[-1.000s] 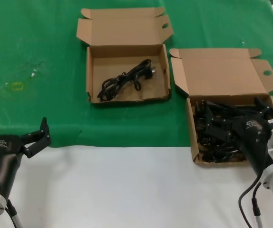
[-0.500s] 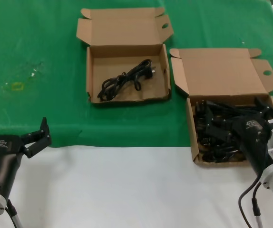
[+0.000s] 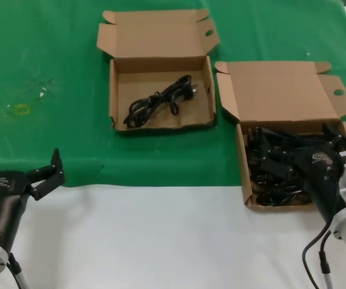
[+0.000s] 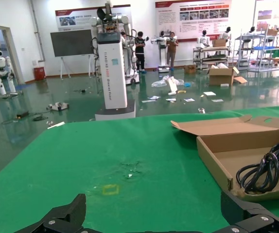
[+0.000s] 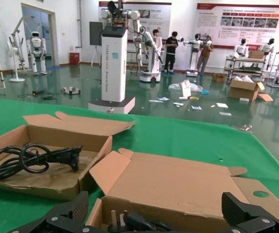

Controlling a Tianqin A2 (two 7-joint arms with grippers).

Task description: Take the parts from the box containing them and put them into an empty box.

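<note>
The right gripper [image 3: 305, 158] hovers above the near right box [image 3: 243, 162], its fingers spread wide over the heap of black power cords [image 3: 272, 165] — whether they touch a cord I cannot tell. That box stands at the edge of the green cloth [image 3: 52, 54] on the worktop, flaps open. Just beside it, farther back and to the left, the second box [image 3: 161, 39] holds a single looped cord [image 3: 158, 102] lying on its floor. The left gripper [image 3: 19, 171] hangs well apart at the near left over the white worktop [image 3: 161, 241] — fingers spread, holding nothing.
</note>
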